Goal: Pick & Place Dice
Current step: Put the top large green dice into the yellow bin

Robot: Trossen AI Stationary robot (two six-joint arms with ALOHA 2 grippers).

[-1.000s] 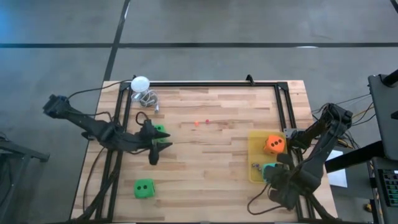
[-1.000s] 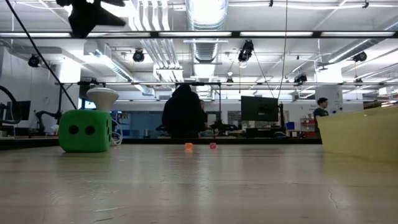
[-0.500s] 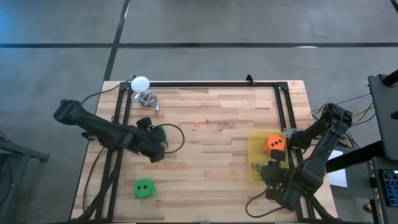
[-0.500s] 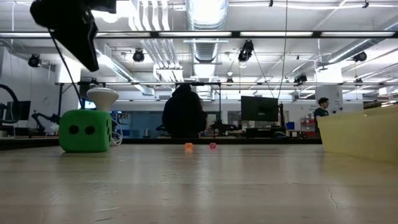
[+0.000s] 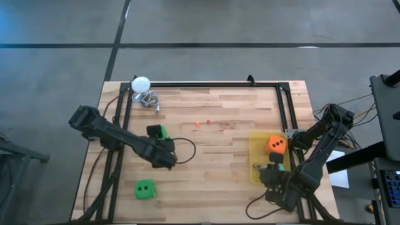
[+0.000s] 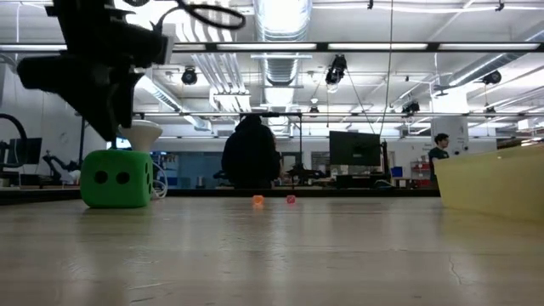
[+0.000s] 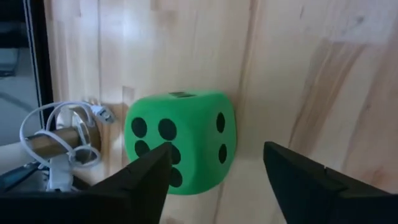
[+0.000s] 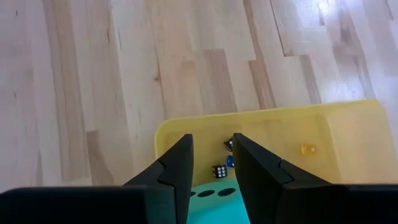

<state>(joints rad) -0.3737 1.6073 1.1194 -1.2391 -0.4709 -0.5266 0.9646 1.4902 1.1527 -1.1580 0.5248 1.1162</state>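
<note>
wooden table (image 5: 219,156); green die (image 7: 180,142) beyond open left end effector (image 7: 217,163)

Table (image 5: 212,162) is showing pale wood in glued strips, smooth, with a faint sheen in the low view. Green die (image 7: 180,142), just ahead of the left gripper (image 7: 214,168), is looking soft and matt, foam-like, with dark flat pips. Tray (image 8: 348,127), just ahead of the right gripper (image 8: 211,158), is looking like smooth yellow plastic with a slight gloss. Teal die (image 8: 214,188), between the right fingers, is appearing matt. Fingers (image 7: 305,180) of both grippers are appearing as dark, matt plastic. Frame (image 5: 206,84) round the table is reading as black metal. Cable (image 7: 37,124) beyond the green die is looking glossy white.
</note>
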